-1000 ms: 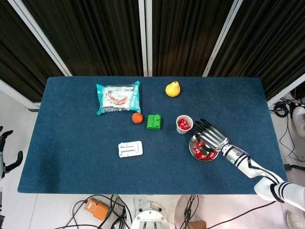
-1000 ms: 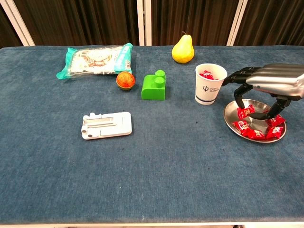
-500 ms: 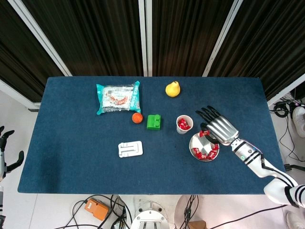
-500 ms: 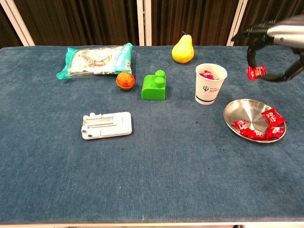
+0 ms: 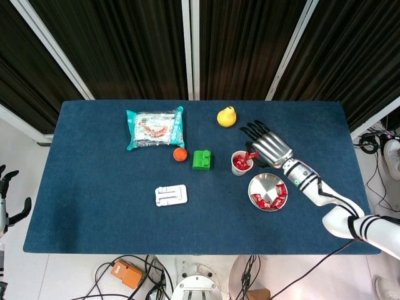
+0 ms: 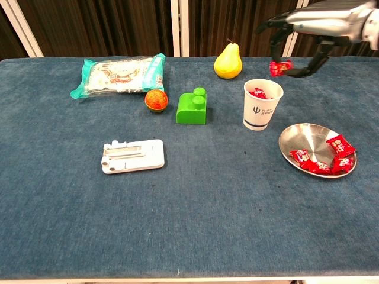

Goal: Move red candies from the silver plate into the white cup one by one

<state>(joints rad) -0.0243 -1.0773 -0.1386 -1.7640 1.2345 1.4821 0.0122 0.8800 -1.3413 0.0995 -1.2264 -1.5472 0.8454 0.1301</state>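
Observation:
My right hand [image 5: 267, 147] [image 6: 314, 23] hovers above the white cup [image 5: 241, 162] [image 6: 262, 105] and pinches a red candy [image 5: 251, 155] [image 6: 280, 67] between thumb and a finger, the other fingers spread. Red candies lie inside the cup. The silver plate [image 5: 257, 185] [image 6: 308, 137] sits to the right of the cup with several red candies [image 5: 269, 198] [image 6: 323, 161] on it. My left hand [image 5: 7, 199] shows only at the far left edge of the head view, off the table, holding nothing.
A green block [image 5: 201, 159] [image 6: 192, 107], an orange ball [image 5: 180, 154] [image 6: 156, 100], a yellow pear [image 5: 227, 116] [image 6: 228, 61], a snack bag [image 5: 155, 127] [image 6: 118, 73] and a white flat holder [image 5: 171, 195] [image 6: 132, 155] lie on the blue table [image 5: 100, 181] left of the cup.
My right hand lifted a red candy off the silver plate and carried it up and left until it hangs over the white cup. The left hand stayed put.

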